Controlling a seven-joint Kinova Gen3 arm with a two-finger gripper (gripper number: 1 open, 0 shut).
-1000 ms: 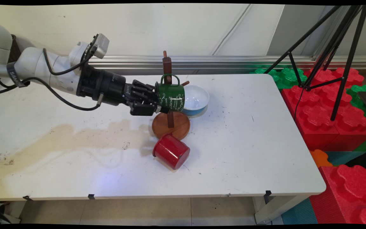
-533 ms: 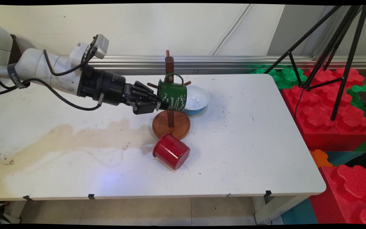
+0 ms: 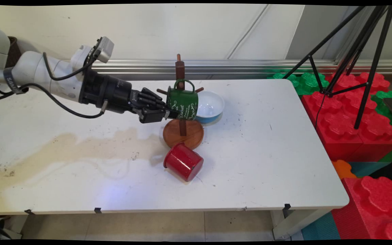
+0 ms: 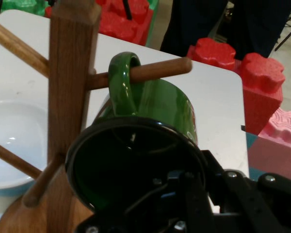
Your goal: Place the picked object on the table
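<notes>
The gripper [image 3: 166,114] holds the green mug [image 3: 182,103] by its rim, jaws closed on it, a bit further left than before. The mug's handle (a green loop) is around a peg of the wooden mug tree [image 3: 181,102]. Behind the tree sits a blue bowl [image 3: 212,105]; in front lies a red cup [image 3: 183,161].

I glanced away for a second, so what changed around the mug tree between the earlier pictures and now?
The pincer drew back a little toward the picture's left, and the green mug shifted slightly with it; its handle is looped over a peg of the wooden mug tree. The pincer has not let go. The red mug, on its side, and the blue bowl stayed put.
</notes>
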